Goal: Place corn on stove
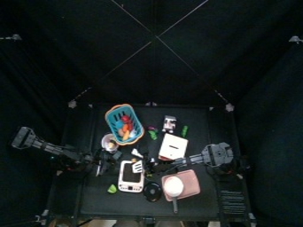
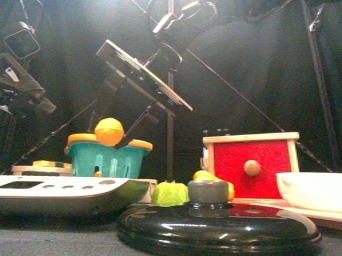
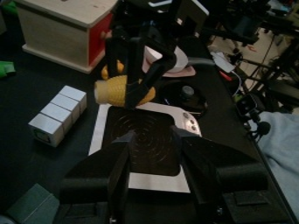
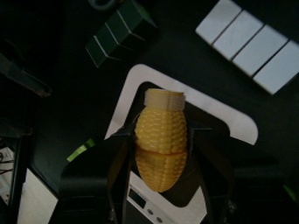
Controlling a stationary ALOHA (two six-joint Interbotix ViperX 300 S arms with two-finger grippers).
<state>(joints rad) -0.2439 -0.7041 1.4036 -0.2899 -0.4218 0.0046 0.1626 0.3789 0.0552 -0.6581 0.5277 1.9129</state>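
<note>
My right hand (image 4: 163,166) has the corn (image 4: 162,140) between its two jaws, one jaw on each side of the yellow cob, so the jaws stand wide around it. In my left wrist view I see the same right hand (image 3: 138,77) holding the corn (image 3: 124,89) up in the air, over the stove (image 3: 146,140). The stove (image 4: 193,109) is white with dark round burner marks, and it lies flat on the black desk (image 1: 95,182). I think the corn does not touch the stove, but the view is poor.

My left hand (image 3: 146,171) is near the stove too. Its jaws are apart and nothing is in them.

Beside the stove are some white blocks (image 3: 59,115). Farther back sits a wooden box with a red front (image 2: 250,166). A teal basket (image 2: 104,157) with toy food stands on the left side of the desk.
</note>
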